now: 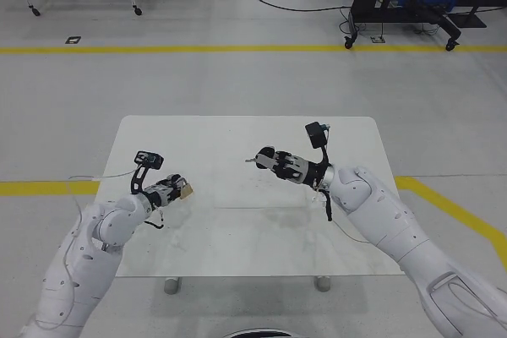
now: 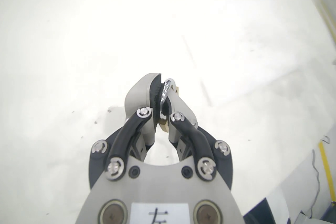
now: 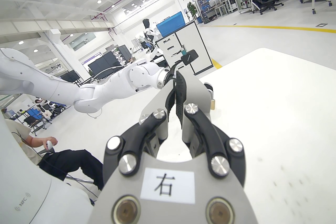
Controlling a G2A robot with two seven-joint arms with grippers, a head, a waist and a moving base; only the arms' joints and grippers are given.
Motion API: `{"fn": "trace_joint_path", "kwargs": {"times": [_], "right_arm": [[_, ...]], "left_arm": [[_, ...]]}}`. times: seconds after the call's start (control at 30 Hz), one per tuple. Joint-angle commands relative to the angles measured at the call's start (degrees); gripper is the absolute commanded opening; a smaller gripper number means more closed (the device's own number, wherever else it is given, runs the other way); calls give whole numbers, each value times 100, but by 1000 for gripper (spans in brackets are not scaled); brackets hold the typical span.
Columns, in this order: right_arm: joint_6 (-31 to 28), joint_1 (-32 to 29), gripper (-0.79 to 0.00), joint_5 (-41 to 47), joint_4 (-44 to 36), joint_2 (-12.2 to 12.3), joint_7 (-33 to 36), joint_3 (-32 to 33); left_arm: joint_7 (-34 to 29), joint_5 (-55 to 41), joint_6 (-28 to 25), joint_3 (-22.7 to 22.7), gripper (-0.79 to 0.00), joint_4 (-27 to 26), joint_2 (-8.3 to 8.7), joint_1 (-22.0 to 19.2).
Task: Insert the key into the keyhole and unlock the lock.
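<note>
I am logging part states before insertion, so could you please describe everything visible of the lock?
The lock is a small padlock with a brass-coloured body and a shiny silver shackle. The left claw is shut on it, the shackle clamped between its black pads, bits of the body showing past them. It is held over the white table. Its keyhole cannot be made out.

Left end effector (image 2: 163,81) clamping lock (image 2: 165,90), white table (image 2: 105,25) beneath

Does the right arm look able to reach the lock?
Probably yes: the lock is held in the left gripper, and nothing stands between it and the right gripper over the table.
</note>
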Motion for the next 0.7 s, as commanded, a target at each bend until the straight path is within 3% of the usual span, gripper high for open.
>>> {"fn": "trace_joint_path", "kwargs": {"times": [0.0, 0.1, 0.27, 0.6, 0.67], "right_arm": [[0, 0, -785, 0, 0, 0, 0, 0], [0, 0, -785, 0, 0, 0, 0, 0], [0, 0, -785, 0, 0, 0, 0, 0], [0, 0, -785, 0, 0, 0, 0, 0], [31, -11, -785, 7, -9, -2, -14, 3]], "left_arm": [[33, -987, -566, -113, -785, 145, -9, 20], [-291, -2387, -1138, -116, -785, 581, -40, -177], [-993, -3805, -1310, 175, -785, 1303, -126, -821], [-1057, -3843, -1260, 251, -785, 1386, -141, -920], [-1126, -4202, -902, 344, -785, 1356, -168, -862]]}}
